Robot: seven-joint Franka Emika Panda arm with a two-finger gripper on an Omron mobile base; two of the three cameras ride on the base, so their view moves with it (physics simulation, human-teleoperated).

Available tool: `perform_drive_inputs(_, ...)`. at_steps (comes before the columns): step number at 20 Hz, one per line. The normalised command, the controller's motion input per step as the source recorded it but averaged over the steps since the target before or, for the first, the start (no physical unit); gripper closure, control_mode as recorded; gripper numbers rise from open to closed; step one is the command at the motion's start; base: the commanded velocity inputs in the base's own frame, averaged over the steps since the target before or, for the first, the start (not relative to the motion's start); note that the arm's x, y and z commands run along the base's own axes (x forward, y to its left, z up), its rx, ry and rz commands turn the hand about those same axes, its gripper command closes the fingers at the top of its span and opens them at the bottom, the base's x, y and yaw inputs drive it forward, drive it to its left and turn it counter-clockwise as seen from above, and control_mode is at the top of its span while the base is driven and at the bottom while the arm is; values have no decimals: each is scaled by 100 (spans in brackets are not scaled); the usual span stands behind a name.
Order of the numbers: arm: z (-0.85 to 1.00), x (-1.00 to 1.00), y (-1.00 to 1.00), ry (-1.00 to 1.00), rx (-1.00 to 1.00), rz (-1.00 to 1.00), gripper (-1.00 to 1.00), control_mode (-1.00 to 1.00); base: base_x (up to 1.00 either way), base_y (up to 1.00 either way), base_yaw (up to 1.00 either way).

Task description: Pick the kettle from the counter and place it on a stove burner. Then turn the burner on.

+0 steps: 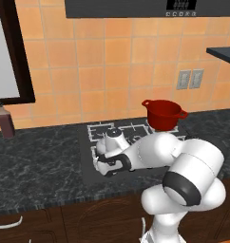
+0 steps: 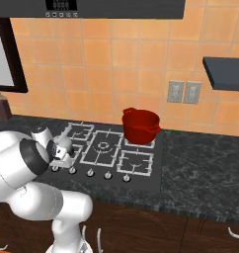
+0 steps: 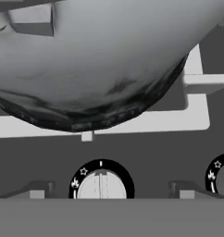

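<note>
Bottle: a dark bottle [image 1: 6, 121] stood at the far left of the counter [image 1: 36, 163], against the tiled wall, well apart from the work.
Kettle: the kettle [image 1: 113, 139] sat over the stove burner [image 3: 197, 83] at the front left of the cooktop [image 2: 141, 173]; in the hand view its rounded underside filled the upper part, just above the pale grate bars. Whether it rested fully on the grate could not be told.
Gripper: the gripper [image 1: 105, 159] was low over the front of the cooktop, just in front of the kettle. Its fingertips sat low either side of the knob, parted, with nothing between them; it appeared released.
Knob: a silver knob [image 3: 101, 185] with a black dial ring lay directly ahead of the hand; a second knob [image 3: 221, 178] showed at the right edge.
Red pot: a red pot [image 1: 163, 114] occupied the rear right burner, apart from the kettle.
Step in hand: judged to be the switch from placing to turning the burner on.
Next move: judged to call for closing on the nearer knob and rotating it, without nudging the kettle.
</note>
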Motion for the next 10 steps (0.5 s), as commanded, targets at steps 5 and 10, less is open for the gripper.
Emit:
perform_drive_inputs(5, 0, 0, 0, -1, 0, 0, 100, -100, 0, 0, 0)
perform_drive_inputs(10, 0, 0, 0, -2, -2, 0, 100, -100, 0, 0, 0)
